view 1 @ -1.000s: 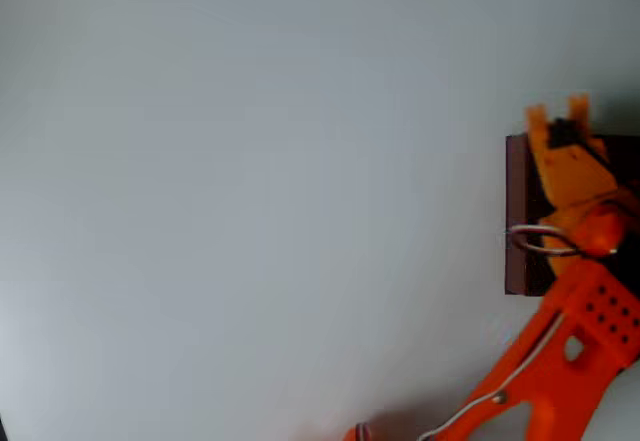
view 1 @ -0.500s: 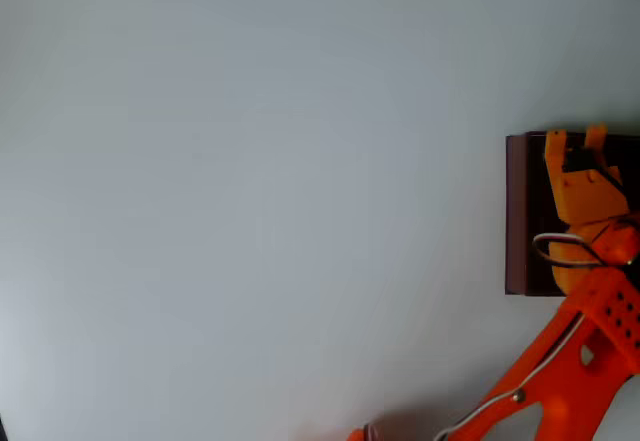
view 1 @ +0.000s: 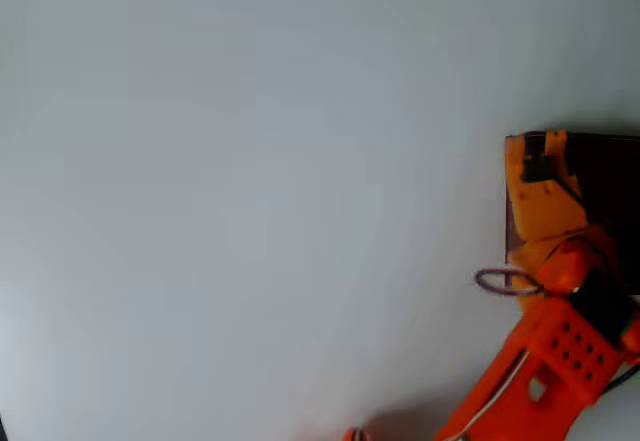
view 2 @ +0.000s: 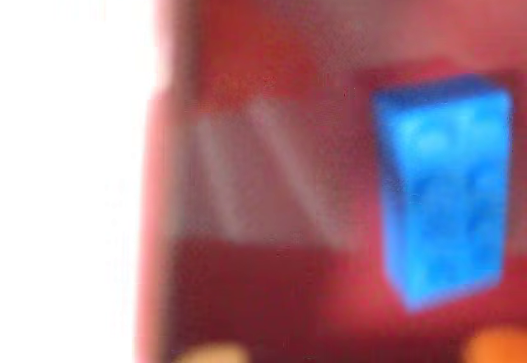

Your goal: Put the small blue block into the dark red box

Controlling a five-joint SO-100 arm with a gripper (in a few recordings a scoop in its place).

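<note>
From above: a big square box with thin dark red walls and an almost black inside [view 1: 515, 261], sitting at the right edge of a plain pale grey tabletop [view 1: 250, 211]. Bright orange plastic robot arm [view 1: 560, 351] reaching up from the bottom right, with its orange pincer [view 1: 535, 156] hanging over the left side of the box, right by the left wall. Hard to see the tips against the dark inside, so cannot tell if the pincer is spread or squeezed. From the wrist: very blurry, but a tiny bright blue block with bumps on top [view 2: 445, 190], a bit longer than wide, lying on the red floor of the box toward the right. Two small orange tips at the very bottom [view 2: 486, 351], on both sides of a wide gap, not touching the block. Looks let go, with the block likely down inside the box already, so the job seems nearly done. What could go wrong: pincer so close to the left wall that lifting out crooked might bump the thin wall and push the box. Also, dipping down again might knock the block around.
</note>
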